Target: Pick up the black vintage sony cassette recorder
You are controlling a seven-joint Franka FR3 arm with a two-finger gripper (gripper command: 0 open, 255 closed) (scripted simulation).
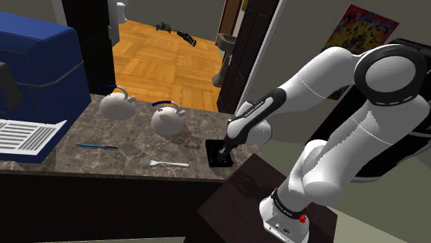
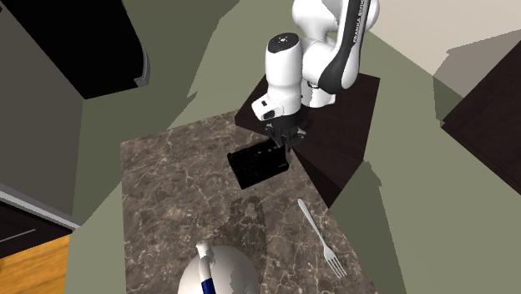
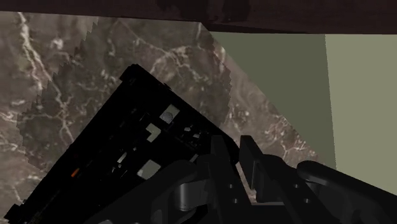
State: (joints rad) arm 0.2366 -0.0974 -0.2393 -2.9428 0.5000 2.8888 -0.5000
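Observation:
The black cassette recorder (image 1: 217,157) lies flat on the marble counter (image 1: 138,141), near the corner beside the stand. My black gripper (image 1: 226,152) points down at the recorder's edge nearest the stand. In the second exterior view the gripper (image 2: 285,148) touches the right edge of the recorder (image 2: 255,165). In the wrist view the fingers (image 3: 219,159) stand close together with a narrow gap, clasping the corner of the recorder (image 3: 127,159), whose buttons and window face up. The recorder still rests on the counter.
Two white kettles (image 1: 116,105) (image 1: 166,120) stand further back on the counter. A white fork (image 1: 168,163) and a blue pen (image 1: 97,146) lie near its front edge. A big blue box (image 1: 38,76) occupies the shoulder view's left. The dark stand (image 1: 238,197) adjoins the counter.

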